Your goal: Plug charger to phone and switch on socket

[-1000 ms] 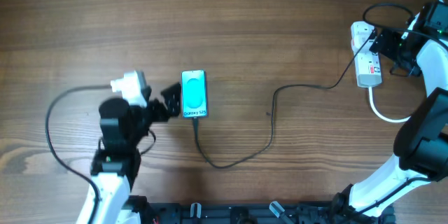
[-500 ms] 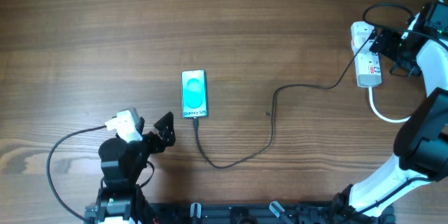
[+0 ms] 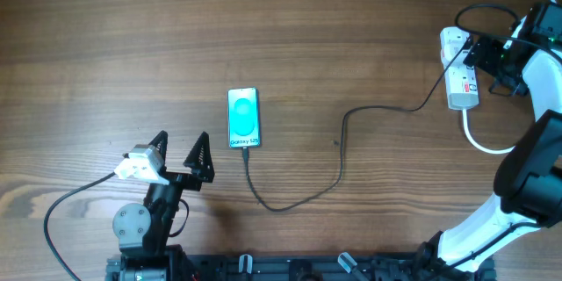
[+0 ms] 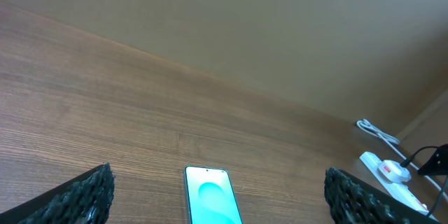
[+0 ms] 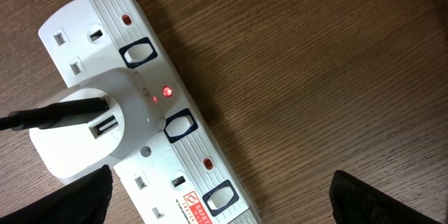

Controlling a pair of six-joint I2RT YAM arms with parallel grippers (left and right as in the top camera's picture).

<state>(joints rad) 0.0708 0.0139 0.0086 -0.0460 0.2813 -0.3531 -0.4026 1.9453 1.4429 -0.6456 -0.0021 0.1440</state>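
Left gripper (image 3: 182,141), wide open and empty, faces the phone (image 3: 243,118) just ahead, charger (image 3: 338,171) seemingly plugged into its near end; right gripper (image 3: 479,55), also open, hovers over the socket (image 5: 199,150), red lamp (image 5: 166,92) lit, so apparently only withdrawing remains.

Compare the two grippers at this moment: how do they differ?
The left gripper hovers over bare table, short of the phone; the right gripper hangs close over the socket. The left gripper sits near the table's robot-side edge, the right gripper at its far right. Both stand open, holding nothing.
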